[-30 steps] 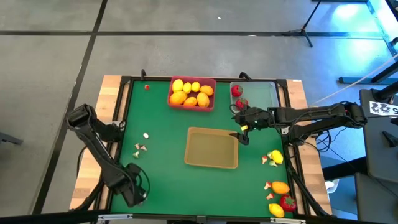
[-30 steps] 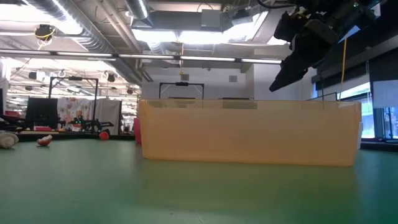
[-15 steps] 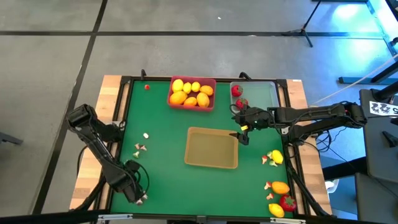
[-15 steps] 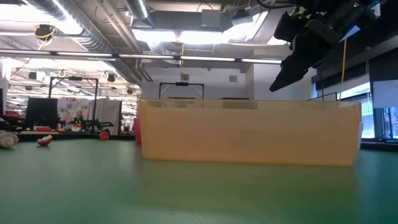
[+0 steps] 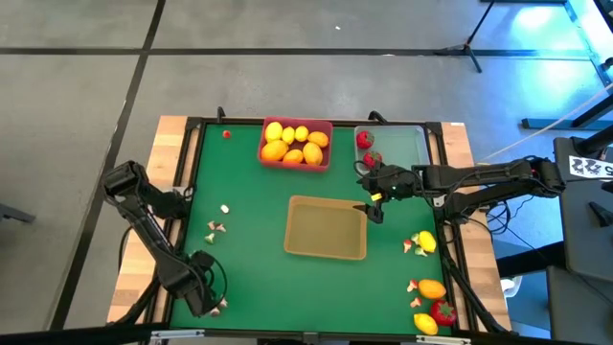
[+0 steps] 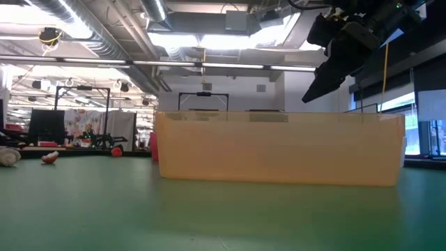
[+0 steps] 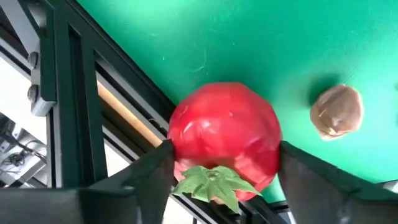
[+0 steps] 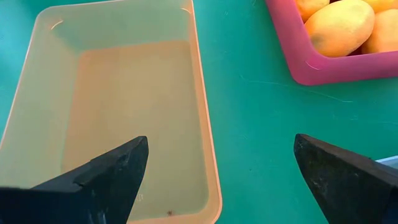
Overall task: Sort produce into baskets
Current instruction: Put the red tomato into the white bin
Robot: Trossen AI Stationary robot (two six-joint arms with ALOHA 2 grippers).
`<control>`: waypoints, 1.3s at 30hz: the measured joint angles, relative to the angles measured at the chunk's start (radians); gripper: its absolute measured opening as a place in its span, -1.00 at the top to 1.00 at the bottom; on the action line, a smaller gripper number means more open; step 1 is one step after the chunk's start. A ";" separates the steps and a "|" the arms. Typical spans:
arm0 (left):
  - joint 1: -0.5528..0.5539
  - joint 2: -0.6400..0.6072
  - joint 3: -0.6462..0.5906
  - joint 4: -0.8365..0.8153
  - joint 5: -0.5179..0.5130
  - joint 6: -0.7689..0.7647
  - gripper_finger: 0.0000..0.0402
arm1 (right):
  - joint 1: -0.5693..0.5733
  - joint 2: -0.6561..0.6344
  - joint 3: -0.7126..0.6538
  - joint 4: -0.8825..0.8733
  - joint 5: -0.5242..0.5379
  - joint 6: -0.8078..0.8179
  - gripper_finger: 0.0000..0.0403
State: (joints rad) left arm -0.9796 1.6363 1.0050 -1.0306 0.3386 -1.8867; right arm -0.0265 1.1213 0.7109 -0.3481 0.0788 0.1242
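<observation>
My left gripper (image 5: 198,287) is at the table's near left corner, shut on a red fruit with a green top (image 7: 225,144); the gripper hides the fruit in the high view. My right gripper (image 5: 374,198) is open and empty, above the table between the clear tray (image 5: 407,144) and the tan tray (image 5: 326,228); it also shows in the low view (image 6: 327,73). The pink tray (image 5: 296,160) holds several yellow lemons and orange mangoes. The clear tray holds two red fruits (image 5: 365,140). Nothing lies in the tan tray (image 8: 124,99). My left gripper pinches the red fruit between its two fingers, one on each of its round sides (image 7: 177,140). The fruit's green top (image 7: 211,180) faces back toward the wrist. The fingers point down at the table. Whether the fruit is lifted clear, I cannot tell.
A mushroom bit (image 7: 336,111) lies next to the held fruit. More mushroom bits (image 5: 216,228) lie at the left, and a small red piece (image 5: 226,134) at the far left. Lemons, a red fruit and mushroom bits (image 5: 428,287) lie along the right edge.
My left gripper has shifted a little toward the table's left edge at the near left corner, and a mushroom bit now shows beside it.
</observation>
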 joint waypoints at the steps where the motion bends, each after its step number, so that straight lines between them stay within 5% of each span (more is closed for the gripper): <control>1: -0.001 0.000 0.000 0.000 0.000 0.001 -0.18 | 0.000 0.000 0.000 0.000 0.000 0.000 -0.98; 16: 0.052 0.000 0.097 -0.103 -0.026 0.111 -0.08 | 0.000 0.000 0.000 -0.008 0.000 0.000 -0.98; 27: 0.197 0.000 0.288 -0.275 -0.240 0.326 -0.08 | 0.000 0.000 0.000 -0.013 0.000 0.000 -0.98; 39: 0.418 0.000 0.372 -0.270 -0.407 0.703 -0.08 | 0.000 0.000 0.000 -0.021 0.000 0.000 -0.98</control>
State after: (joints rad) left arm -0.5611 1.6360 1.3766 -1.3003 -0.0682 -1.1839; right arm -0.0262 1.1213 0.7109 -0.3687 0.0788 0.1246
